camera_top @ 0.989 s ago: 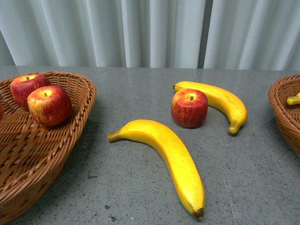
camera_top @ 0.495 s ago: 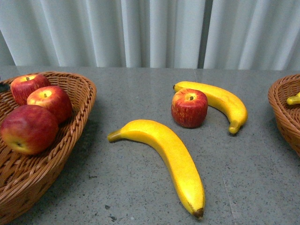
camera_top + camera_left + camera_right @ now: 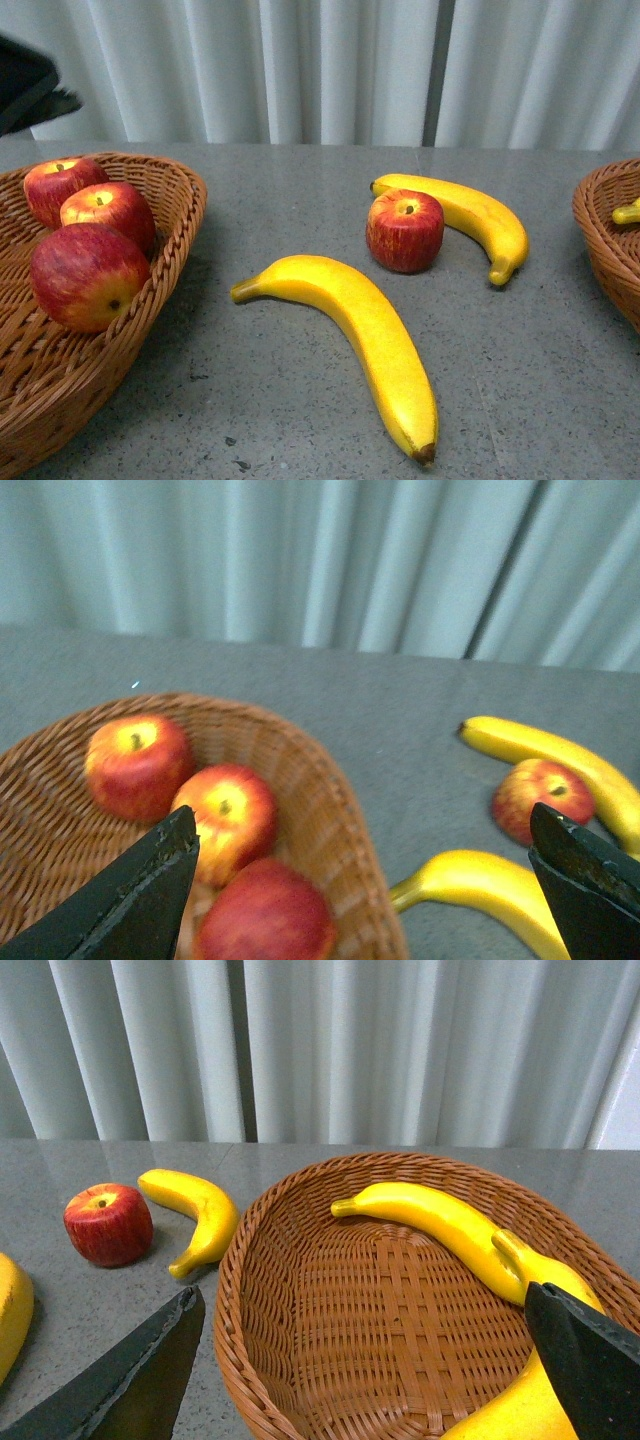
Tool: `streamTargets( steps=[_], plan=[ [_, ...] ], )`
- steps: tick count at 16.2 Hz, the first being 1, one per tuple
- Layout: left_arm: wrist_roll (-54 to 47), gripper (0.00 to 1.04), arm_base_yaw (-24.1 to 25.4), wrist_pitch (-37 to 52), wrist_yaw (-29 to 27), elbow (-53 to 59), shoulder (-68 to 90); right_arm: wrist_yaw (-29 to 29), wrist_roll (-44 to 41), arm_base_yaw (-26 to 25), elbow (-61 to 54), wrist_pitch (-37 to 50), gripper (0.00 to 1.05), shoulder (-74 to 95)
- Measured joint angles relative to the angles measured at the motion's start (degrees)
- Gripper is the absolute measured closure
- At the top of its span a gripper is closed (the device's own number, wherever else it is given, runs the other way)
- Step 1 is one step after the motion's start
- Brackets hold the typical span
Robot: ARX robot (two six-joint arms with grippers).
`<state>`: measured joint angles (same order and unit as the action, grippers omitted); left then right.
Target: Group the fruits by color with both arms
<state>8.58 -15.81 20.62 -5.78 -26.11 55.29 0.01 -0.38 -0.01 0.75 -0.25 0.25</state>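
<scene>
The desk (image 3: 300, 190) still carries two bananas (image 3: 360, 330) and one apple (image 3: 404, 230) to sort, but the left basket (image 3: 185, 200) has gained a third apple (image 3: 88, 275), dropped from the left end effector (image 3: 362, 820), now spread empty like the right end effector (image 3: 362, 1295).

A brown wicker basket (image 3: 185, 200) sat at the left edge of the grey speckled worktop (image 3: 280, 400), its woven rim running off toward the near left corner. A second wicker basket (image 3: 585, 215) stood at the right edge, only partly in view. Pale pleated curtains (image 3: 330, 70) hung along the far edge
</scene>
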Motion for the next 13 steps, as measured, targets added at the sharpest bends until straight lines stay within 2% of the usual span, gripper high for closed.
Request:
streamTargets(
  steps=[6, 9, 11, 13],
  plan=[
    [-5.1, 0.07, -3.8, 2.1, 6.2, -4.3, 7.2, 0.0, 0.0, 0.0, 0.0, 0.0, 0.06, 0.0],
    [-9.0, 0.07, -4.3, 3.5, 9.1, -11.1, 16.4, 0.0, 0.0, 0.0, 0.0, 0.0, 0.06, 0.0],
    [-12.6, 0.07, -6.5, 4.0, 11.4, -20.3, 29.0, 0.0, 0.0, 0.0, 0.0, 0.0, 0.06, 0.0],
    [-15.1, 0.07, -7.3, 3.4, 12.5, -22.9, 31.8, 0.0, 0.0, 0.0, 0.0, 0.0, 0.06, 0.0]
  ],
)
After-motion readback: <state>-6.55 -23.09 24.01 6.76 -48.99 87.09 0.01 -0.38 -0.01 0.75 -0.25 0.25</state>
